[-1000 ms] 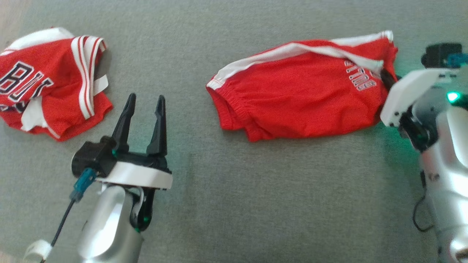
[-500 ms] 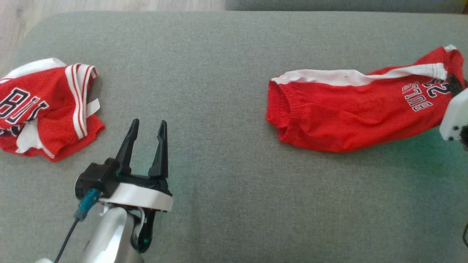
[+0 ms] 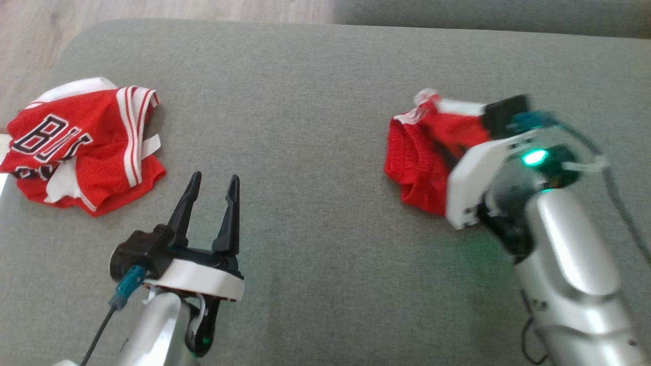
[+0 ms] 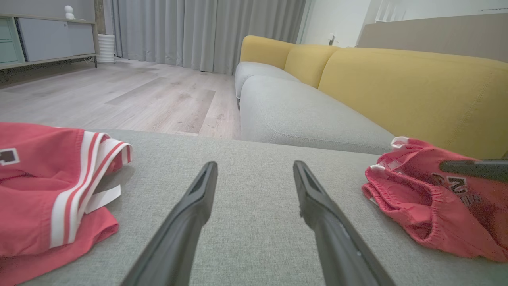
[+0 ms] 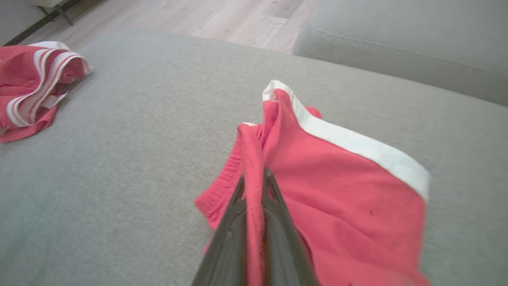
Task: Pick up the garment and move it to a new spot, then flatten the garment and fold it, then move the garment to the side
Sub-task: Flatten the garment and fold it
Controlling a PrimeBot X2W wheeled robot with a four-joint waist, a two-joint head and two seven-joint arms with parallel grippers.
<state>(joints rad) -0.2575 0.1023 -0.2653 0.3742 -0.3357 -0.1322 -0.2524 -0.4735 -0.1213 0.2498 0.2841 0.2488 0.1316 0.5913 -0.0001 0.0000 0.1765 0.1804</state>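
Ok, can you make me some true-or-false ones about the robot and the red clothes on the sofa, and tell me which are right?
1. The right end effector is shut on the red shorts. True.
2. The left end effector holds the red jersey. False: it is open, holds nothing, and is apart from the jersey.
3. The clothes are over a yellow cushion. False: the cushion under them is the grey cushion; the yellow backrests stand behind.
4. The jersey has white stripes. True.
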